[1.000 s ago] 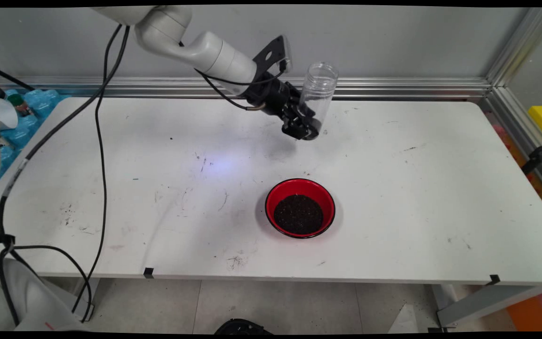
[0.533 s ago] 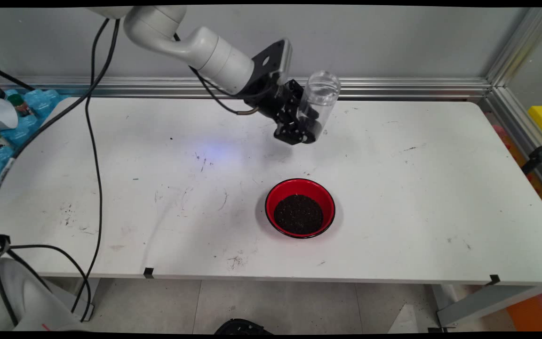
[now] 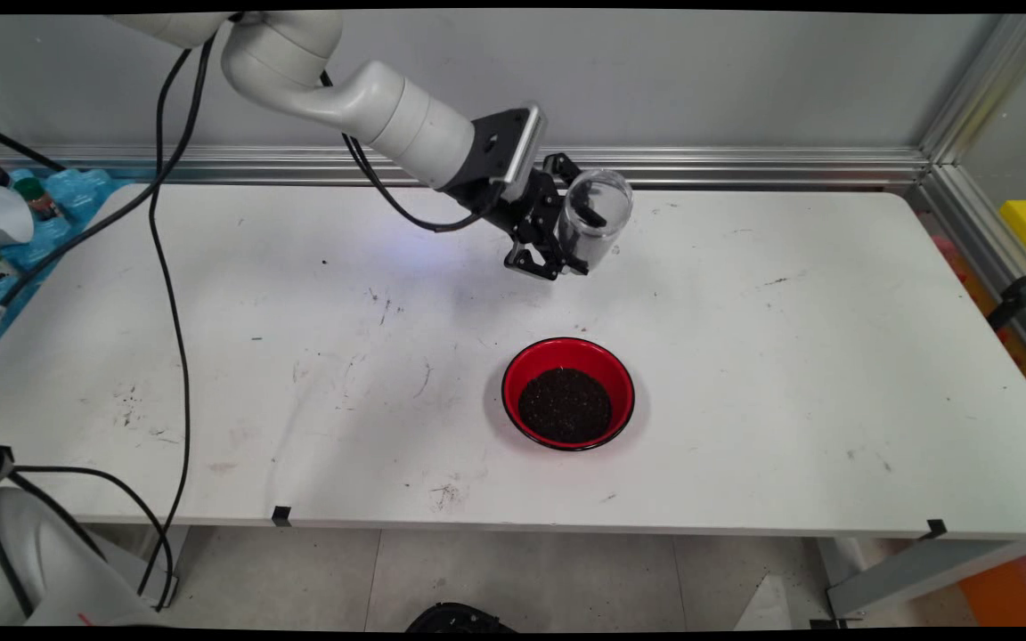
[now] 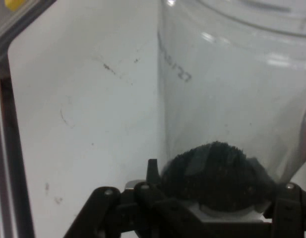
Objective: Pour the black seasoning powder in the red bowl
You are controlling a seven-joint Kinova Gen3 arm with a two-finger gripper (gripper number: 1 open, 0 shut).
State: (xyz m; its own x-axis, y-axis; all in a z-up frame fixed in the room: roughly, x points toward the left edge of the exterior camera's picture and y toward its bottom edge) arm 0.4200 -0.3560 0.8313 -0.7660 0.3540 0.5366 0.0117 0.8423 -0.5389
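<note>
The fingers were clamped on a tilted clear jar above the table, beyond a soil-filled red bowl.

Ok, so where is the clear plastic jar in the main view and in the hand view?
Main view: the clear jar is upper centre, held tilted above the white table, behind the red bowl.
Hand view: the jar fills the right half, some dark stuff at its base; a sliver of the bowl is in view at the right edge.
Shared landmark: the gripper, its jaws shut on the jar.
</note>
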